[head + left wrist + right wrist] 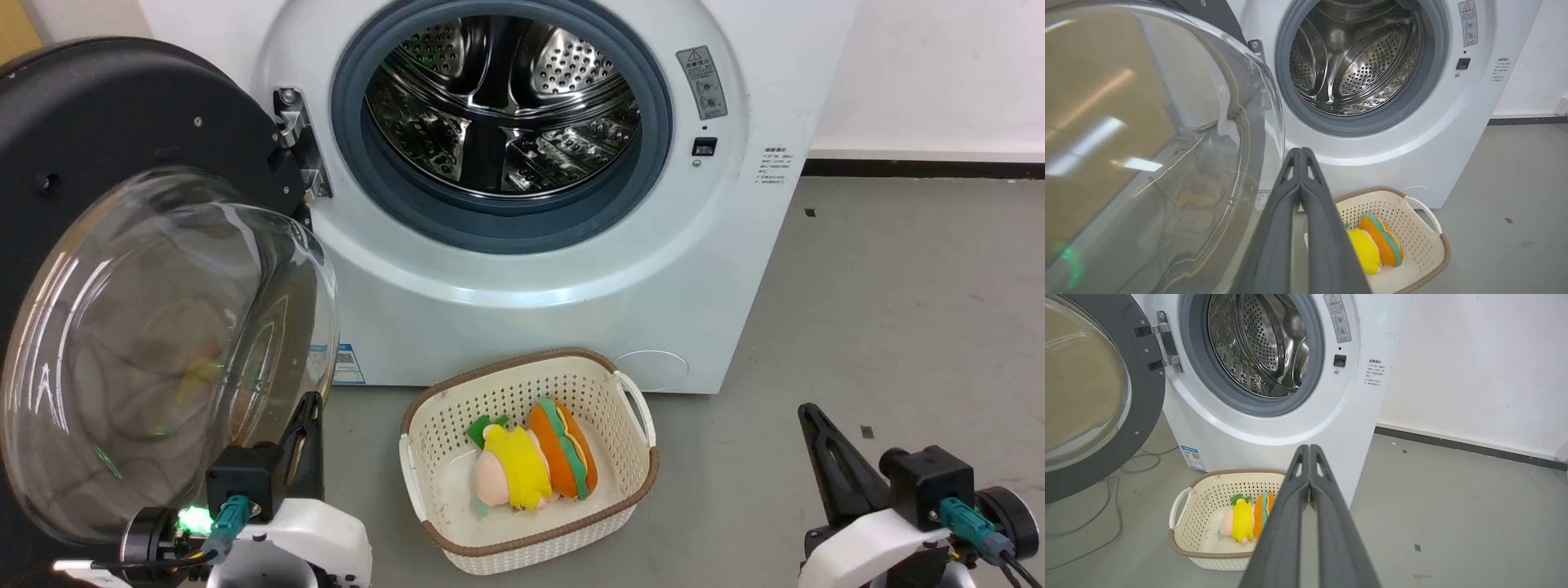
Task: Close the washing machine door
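Washing machine door [1159,143] wide open, just beside left gripper [1300,153], jaws together

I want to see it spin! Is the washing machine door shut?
No, open: the washing machine door stands swung out left, baring the drum.

Washing machine door [155,310] cropped at left.

Washing machine door [155,286] stands wide open at left, w/ left end effector [309,406] just beside its glass
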Tool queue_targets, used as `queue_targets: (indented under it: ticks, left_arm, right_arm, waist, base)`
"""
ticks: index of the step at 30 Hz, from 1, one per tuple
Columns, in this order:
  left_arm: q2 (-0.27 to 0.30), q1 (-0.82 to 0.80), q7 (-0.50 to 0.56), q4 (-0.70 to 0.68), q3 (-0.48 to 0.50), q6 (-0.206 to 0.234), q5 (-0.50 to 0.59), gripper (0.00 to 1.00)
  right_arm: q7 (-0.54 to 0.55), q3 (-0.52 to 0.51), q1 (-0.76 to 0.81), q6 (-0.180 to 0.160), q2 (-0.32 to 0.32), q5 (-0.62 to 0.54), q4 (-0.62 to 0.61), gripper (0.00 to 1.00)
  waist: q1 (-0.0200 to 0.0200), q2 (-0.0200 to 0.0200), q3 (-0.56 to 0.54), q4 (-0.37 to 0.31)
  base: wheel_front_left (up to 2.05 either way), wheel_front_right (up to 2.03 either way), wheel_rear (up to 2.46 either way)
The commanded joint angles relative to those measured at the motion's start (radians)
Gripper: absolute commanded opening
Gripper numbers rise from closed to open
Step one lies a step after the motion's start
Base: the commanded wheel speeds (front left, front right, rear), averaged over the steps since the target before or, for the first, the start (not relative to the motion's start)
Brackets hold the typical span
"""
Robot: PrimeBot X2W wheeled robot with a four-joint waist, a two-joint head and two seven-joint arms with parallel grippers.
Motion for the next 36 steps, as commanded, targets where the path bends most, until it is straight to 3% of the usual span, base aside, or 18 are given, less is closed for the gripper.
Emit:
queue_targets:
  ticks: [1,6,7,30,31,32,36]
  left_arm:
    - [-0.001,0.013,0.0,-0.004,0.001,-0.005,0.003,0.0]
    - [-0.001,0.013,0.0,-0.004,0.001,-0.005,0.003,0.0]
    - [0.0,0.0,0.0,0.0,0.0,0.0,0.0,1.0]
    - [0.0,-0.013,-0.044,-0.019,-0.013,0.035,-0.016,1.0]
    - [0.0,-0.016,-0.046,-0.023,-0.012,0.036,-0.015,0.44]
    - [0.0,-0.018,-0.048,-0.028,-0.011,0.036,-0.015,0.03]
    - [0.0,-0.029,-0.057,-0.049,-0.007,0.036,-0.015,0.0]
  right_arm:
    - [0.0,0.0,-0.012,0.001,0.005,-0.008,-0.002,0.0]
    - [0.0,0.0,-0.012,0.001,0.005,-0.008,-0.002,0.0]
    - [0.0,0.0,0.0,0.0,0.0,0.0,0.0,1.0]
    - [-0.044,-0.021,0.002,0.0,0.001,0.094,-0.003,1.0]
    - [-0.046,-0.021,0.002,0.0,0.001,0.096,-0.004,1.0]
    - [-0.048,-0.021,0.002,0.0,0.001,0.098,-0.005,1.0]
    - [-0.056,-0.025,0.002,0.0,0.001,0.111,-0.007,1.0]
  waist:
    - [0.0,0.0,0.0,0.0]
    - [0.0,0.0,0.0,0.0]
    - [0.0,0.0,0.0,0.0]
    - [0.0,0.0,0.008,0.015]
    - [0.0,0.0,0.008,0.017]
    - [0.0,0.0,0.009,0.02]
    - [0.0,0.0,0.012,0.031]
  base:
    - [0.0,0.0,0.0]
    - [0.0,0.0,0.0]
    - [0.0,0.0,0.0]
    - [0.0,0.0,0.0]
    - [0.0,0.0,0.0]
    - [0.0,0.0,0.0]
    - [0.0,0.0,0.0]
